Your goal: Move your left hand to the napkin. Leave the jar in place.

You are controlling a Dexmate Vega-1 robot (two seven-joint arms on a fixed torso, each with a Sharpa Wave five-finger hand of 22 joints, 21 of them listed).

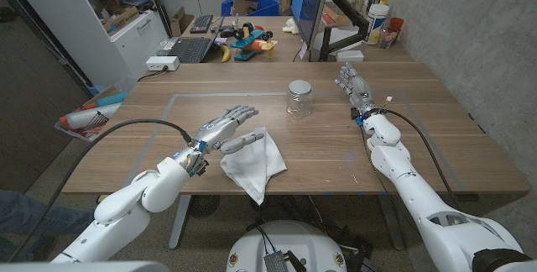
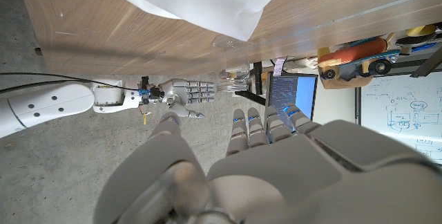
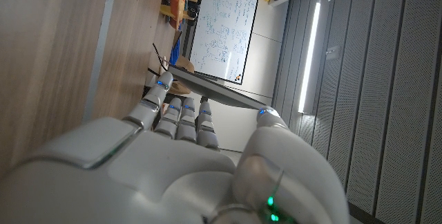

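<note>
Left hand (image 1: 225, 129) spread, thumb above napkin (image 1: 254, 163); jar (image 1: 299, 99) apart.

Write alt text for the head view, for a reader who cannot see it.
The robot's left hand is above the left edge of a white napkin on a wooden table, fingers apart, holding nothing. A clear glass jar stands upright beyond the napkin, untouched, and the right hand waits open to the jar's right.

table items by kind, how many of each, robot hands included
napkin: 1
jar: 1
robot hands: 2, left hand and right hand
total: 4
</note>
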